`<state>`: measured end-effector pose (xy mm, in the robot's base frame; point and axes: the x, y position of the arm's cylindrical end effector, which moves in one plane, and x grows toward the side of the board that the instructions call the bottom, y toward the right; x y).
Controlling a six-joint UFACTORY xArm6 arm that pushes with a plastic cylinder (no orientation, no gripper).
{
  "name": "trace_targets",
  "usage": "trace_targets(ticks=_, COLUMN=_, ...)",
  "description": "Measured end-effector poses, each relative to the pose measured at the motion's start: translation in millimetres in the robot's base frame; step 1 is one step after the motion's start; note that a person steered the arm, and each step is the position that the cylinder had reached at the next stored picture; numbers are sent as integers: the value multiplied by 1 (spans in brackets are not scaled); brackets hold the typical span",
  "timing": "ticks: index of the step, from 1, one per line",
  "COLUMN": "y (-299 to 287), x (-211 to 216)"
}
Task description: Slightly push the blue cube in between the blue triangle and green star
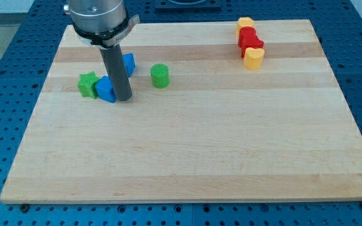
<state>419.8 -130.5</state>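
The blue cube (105,89) lies at the board's upper left, touching the green star (88,84) on its left. The blue triangle (129,63) sits just above and to the right, partly hidden behind my rod. My tip (124,99) rests on the board right against the blue cube's right side, below the blue triangle.
A green cylinder (159,75) stands to the right of the blue triangle. At the view's top right, a yellow block (246,24), two red blocks (251,40) and a yellow heart (253,58) form a column. The wooden board (200,144) lies on a blue perforated table.
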Motion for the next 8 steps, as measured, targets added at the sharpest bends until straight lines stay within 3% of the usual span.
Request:
trace_targets(ticks=2, y=3, x=-36)
trace_targets(ticks=3, y=4, x=-33)
trace_targets(ticks=5, y=5, x=27)
trace_targets(ticks=8, y=-10, x=-24)
